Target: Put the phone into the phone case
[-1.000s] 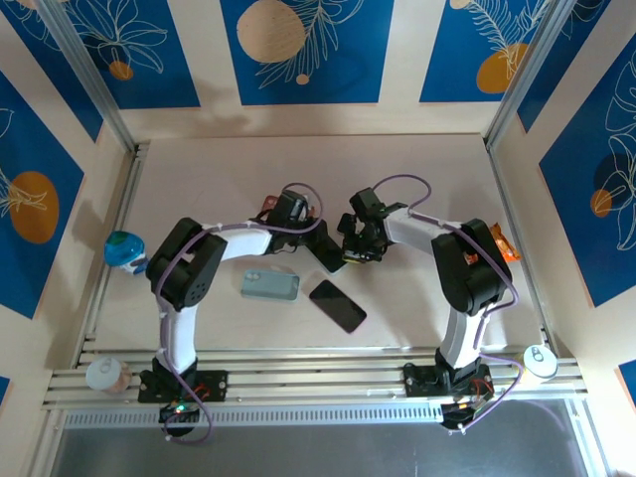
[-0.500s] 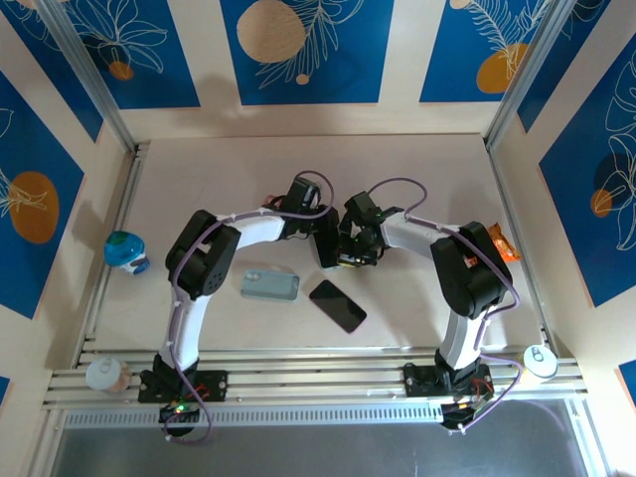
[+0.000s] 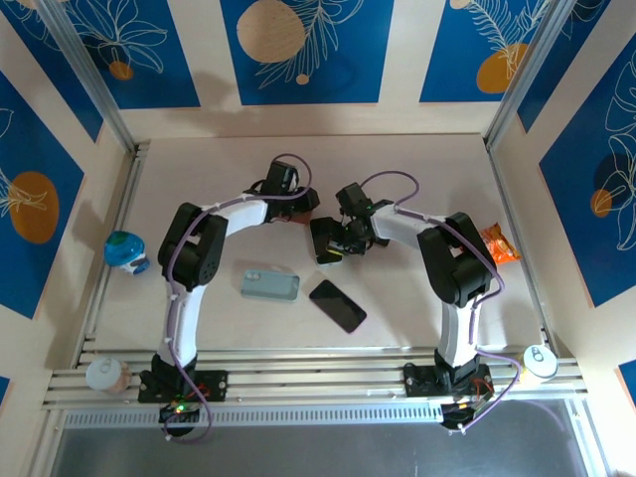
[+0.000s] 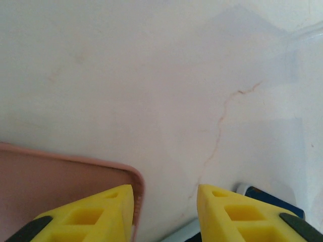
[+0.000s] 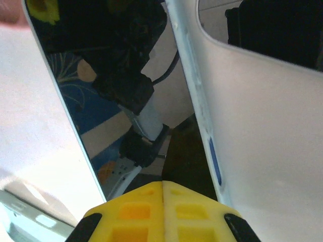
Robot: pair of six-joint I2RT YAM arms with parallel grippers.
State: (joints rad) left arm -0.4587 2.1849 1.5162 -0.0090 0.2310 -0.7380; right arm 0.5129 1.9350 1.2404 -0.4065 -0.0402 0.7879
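Pink case (image 4: 60, 186) cut off under the released left tool (image 4: 164, 197); right tool (image 5: 162, 187) clenched, phone (image 5: 113, 75) cropped.

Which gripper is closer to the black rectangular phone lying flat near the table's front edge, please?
Right. The right gripper sits just beyond the black rectangular phone, towards the back wall; the left gripper is farther back and off to the left.
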